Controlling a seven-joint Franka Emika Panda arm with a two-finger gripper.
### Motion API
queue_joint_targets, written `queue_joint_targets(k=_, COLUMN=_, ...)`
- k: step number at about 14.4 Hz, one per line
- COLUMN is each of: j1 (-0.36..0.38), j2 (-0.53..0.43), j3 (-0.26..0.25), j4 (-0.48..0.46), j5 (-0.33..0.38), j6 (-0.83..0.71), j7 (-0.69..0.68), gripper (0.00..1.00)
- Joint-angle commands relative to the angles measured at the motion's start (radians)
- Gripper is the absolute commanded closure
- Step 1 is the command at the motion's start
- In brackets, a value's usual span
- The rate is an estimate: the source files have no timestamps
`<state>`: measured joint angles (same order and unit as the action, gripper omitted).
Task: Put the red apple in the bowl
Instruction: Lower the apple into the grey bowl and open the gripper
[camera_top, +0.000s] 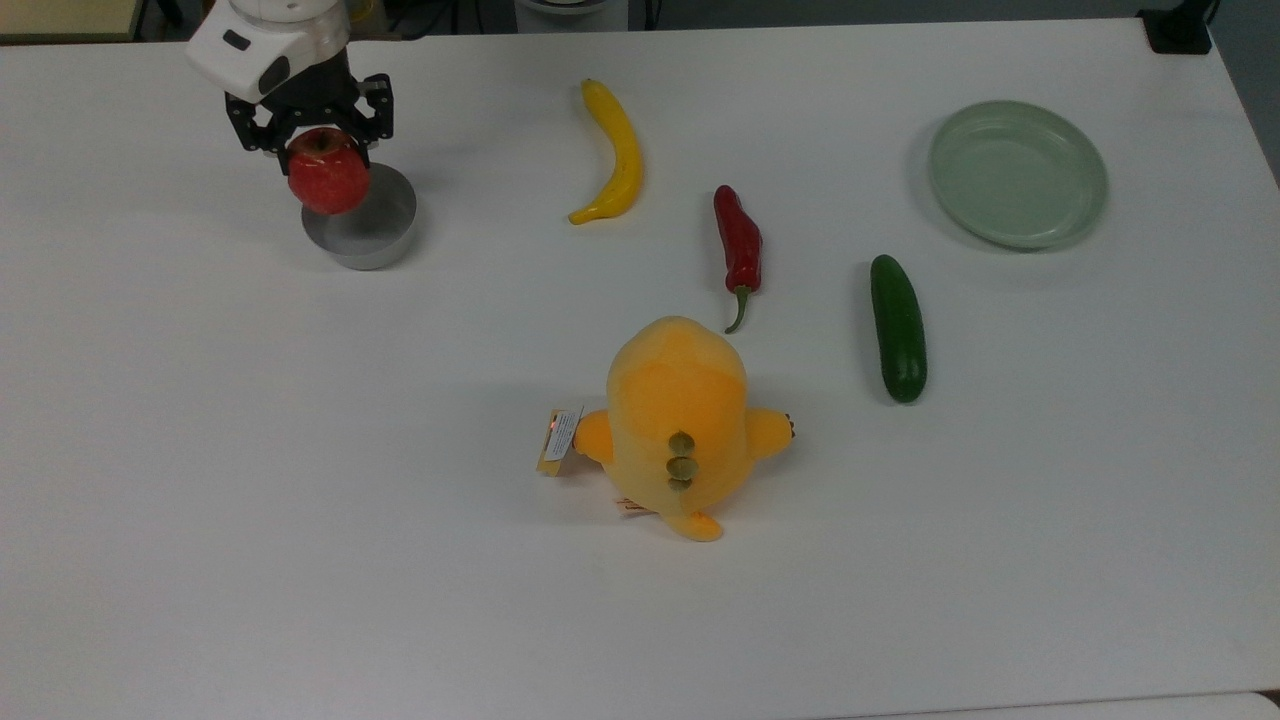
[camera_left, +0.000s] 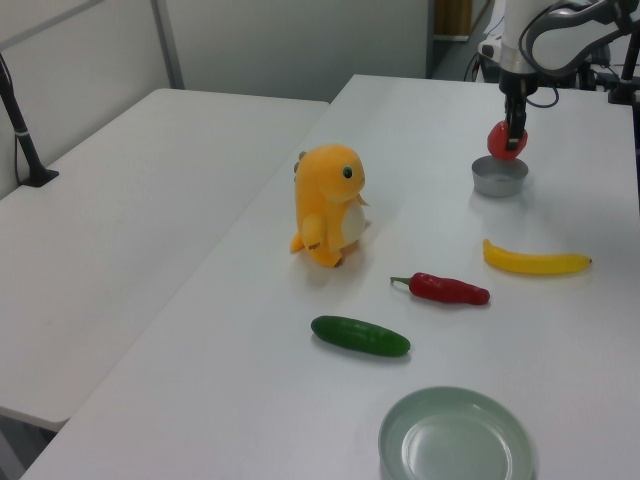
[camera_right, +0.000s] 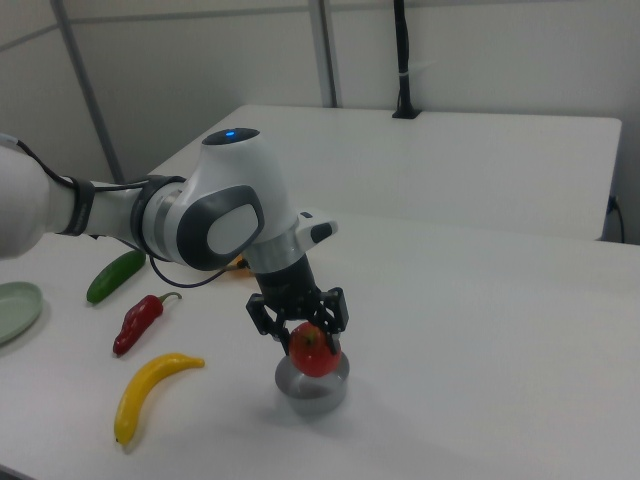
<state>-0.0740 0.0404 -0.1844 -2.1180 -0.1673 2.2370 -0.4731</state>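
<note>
Gripper (camera_top: 322, 140) is clamping the red apple (camera_top: 328, 184) between parted jaws, hanging just above the bowl (camera_top: 375, 240) at the top view's far left; banana (camera_top: 615, 150) lying right.

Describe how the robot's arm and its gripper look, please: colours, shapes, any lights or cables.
The arm has rounded white shells with grey panels at the joints and a small blue light on top. A black cable hangs under it. The gripper is black with angular, open-framed fingers on a black wrist block.
</note>
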Motion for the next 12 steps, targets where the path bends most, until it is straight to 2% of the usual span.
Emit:
queue_joint_targets(k=1, j1=0.008, j2=0.018, j3=0.006, j4=0.007, j5=0.012, j6=-0.027, j7=0.031, gripper=0.0)
queue_joint_targets(k=9, j1=0.008, j2=0.018, j3=0.008, j4=0.007, j5=0.012, j6=-0.028, j7=0.031, gripper=0.0)
queue_joint_targets(k=12, j1=0.01, j2=-0.023, j3=0.008, j4=0.01, j5=0.012, j6=-0.095, j7=0.048, gripper=0.0)
